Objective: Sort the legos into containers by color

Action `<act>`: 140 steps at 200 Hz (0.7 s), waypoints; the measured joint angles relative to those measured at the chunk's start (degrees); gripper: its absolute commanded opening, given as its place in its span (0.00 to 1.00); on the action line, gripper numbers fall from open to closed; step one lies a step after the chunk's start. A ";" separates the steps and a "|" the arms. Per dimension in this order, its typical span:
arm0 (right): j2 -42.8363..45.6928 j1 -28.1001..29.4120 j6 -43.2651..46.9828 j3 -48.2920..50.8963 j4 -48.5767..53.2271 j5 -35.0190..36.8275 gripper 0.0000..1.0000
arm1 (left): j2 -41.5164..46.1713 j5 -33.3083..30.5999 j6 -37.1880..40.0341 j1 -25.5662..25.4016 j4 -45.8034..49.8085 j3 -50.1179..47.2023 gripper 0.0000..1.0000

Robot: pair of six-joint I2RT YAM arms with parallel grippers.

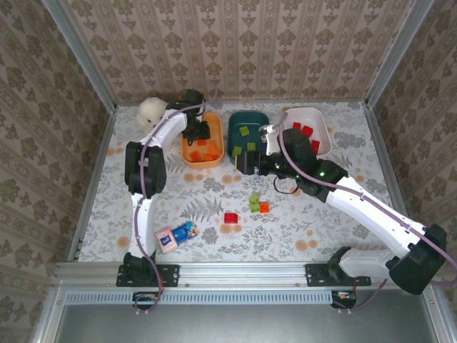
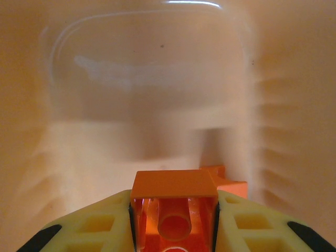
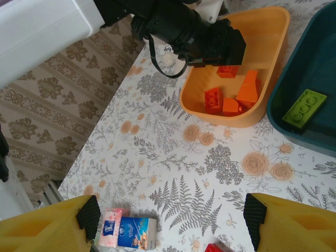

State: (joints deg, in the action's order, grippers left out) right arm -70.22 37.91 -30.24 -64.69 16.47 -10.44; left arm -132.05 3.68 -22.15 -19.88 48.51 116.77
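Pinching an orange brick between its pale yellow fingers, the left gripper is hanging low inside the orange tub. The brick is sitting hollow side toward the wrist camera, and a second orange piece is lying on the tub floor just beyond it. From above, that gripper is reaching over the back half of the tub, while more orange bricks are resting in the front half.

The right gripper is hovering over the flowered table with its fingers spread wide and nothing between them. In the top view it is sitting at the near edge of the teal tub.

The teal tub is standing between the orange tub and the white tub, all three in a row at the back of the table. Green bricks are lying in the teal one, and red bricks are lying in the white one.

Four pieces are lying loose on the table in front of the tubs: a red brick, two green bricks and a small orange brick touching a green one.

A pink-and-blue packet is lying near the left arm's base, and a white plush toy is sitting in the back left corner.
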 measured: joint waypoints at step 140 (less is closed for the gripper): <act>-4.52 3.06 9.73 -3.87 7.06 2.64 0.76 | 9.70 1.27 -4.46 -0.68 -0.11 -6.73 0.66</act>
State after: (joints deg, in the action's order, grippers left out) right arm -74.74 40.97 -20.51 -68.55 23.53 -7.79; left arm -122.34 4.95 -26.61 -20.56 48.40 110.04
